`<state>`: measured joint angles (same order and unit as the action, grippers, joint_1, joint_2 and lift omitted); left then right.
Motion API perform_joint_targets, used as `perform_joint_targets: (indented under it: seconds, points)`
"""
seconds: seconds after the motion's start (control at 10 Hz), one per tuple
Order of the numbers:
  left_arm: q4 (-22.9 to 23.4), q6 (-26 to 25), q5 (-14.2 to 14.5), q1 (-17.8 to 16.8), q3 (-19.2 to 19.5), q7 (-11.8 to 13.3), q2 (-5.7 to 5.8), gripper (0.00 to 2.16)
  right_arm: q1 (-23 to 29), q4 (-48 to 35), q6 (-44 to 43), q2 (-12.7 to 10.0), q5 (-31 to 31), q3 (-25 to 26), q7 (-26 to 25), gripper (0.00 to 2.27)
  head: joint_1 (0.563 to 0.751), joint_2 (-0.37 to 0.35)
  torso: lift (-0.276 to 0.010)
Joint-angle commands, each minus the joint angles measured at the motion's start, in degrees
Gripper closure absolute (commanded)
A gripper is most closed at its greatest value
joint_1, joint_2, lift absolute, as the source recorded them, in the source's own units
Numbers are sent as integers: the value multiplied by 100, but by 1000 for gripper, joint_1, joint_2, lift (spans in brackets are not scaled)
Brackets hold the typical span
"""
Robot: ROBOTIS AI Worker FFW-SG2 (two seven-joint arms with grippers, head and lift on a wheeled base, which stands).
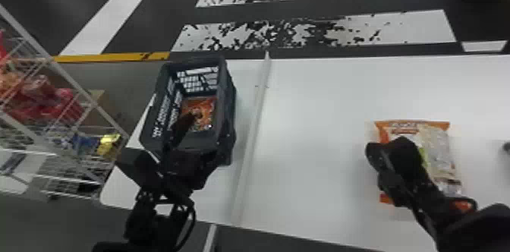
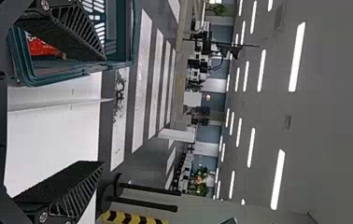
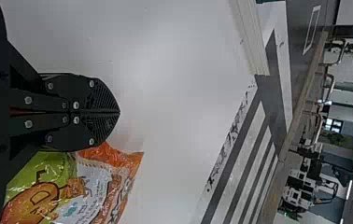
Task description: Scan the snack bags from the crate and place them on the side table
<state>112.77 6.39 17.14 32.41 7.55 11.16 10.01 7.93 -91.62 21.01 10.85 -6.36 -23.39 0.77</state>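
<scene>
The dark crate (image 1: 163, 92) stands on the table's left part with an orange-red snack bag (image 1: 206, 109) on its floor. My left gripper (image 1: 205, 139) is at the crate's near end; in the left wrist view the same gripper (image 2: 102, 109) has its fingers wide apart, one over the crate (image 2: 79, 72), the other over the white tabletop, the crate's side wall between them. An orange snack bag (image 1: 438, 148) lies flat on the right of the table, partly covered by my right gripper (image 1: 391, 152). In the right wrist view this gripper (image 3: 118, 112) is shut and empty, beside the bag (image 3: 95, 186).
A raised pale strip (image 1: 252, 137) crosses the white table (image 1: 315, 118) between the crate and the bag. At the left stands a wire rack (image 1: 72, 76) holding red, blue and yellow packages. A dark object (image 1: 506, 147) is at the right edge.
</scene>
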Motion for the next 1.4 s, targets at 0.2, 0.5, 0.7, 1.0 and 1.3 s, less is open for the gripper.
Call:
perform_joint_targets:
  seconds: [0.2,0.5,0.7,1.0,1.3]
  points:
    - [0,-2,0,-15,-34,0,0,87,130,-216,92,146,21,169,99,2250,695,221,-81]
    - [-9,-2,0,-15,-34,0,0,87,148,-224,75,225,21,256,125,2250,695,209,-81]
    - [-9,-2,0,-15,-43,0,-8,87,306,-523,75,251,65,335,134,2246,695,198,-81]
    - [8,15,0,-15,-61,9,-8,87,939,-1789,-101,260,531,907,196,1393,695,198,-81]
    - [105,15,-9,-6,-193,-123,-8,87,1370,-2562,286,260,706,1847,196,167,695,146,-81]
